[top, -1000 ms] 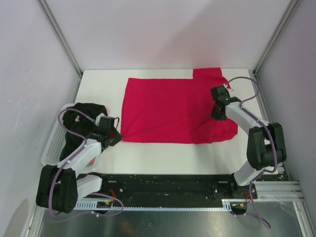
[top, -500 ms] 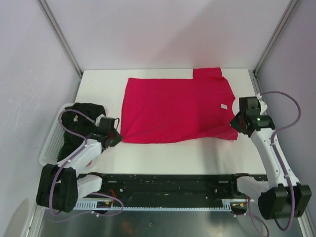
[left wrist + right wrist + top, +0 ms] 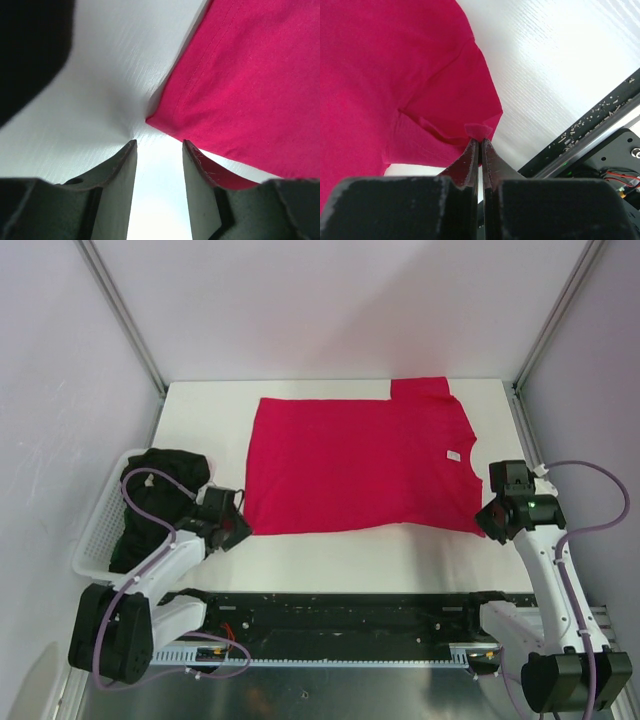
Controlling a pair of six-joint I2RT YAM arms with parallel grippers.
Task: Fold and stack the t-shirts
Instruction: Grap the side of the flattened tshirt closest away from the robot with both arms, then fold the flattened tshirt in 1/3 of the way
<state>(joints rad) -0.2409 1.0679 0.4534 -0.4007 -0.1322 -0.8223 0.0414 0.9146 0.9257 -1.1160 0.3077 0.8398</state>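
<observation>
Pinching the red t-shirt (image 3: 360, 465) at its near right corner is the right pincer (image 3: 479, 139); the left pincer (image 3: 158, 144) stands spread.

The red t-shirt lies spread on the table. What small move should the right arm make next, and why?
Probably open the right gripper to release the corner. The red t-shirt lies flat, the left gripper stands open at its own corner, and only this pinch holds any cloth.
</observation>
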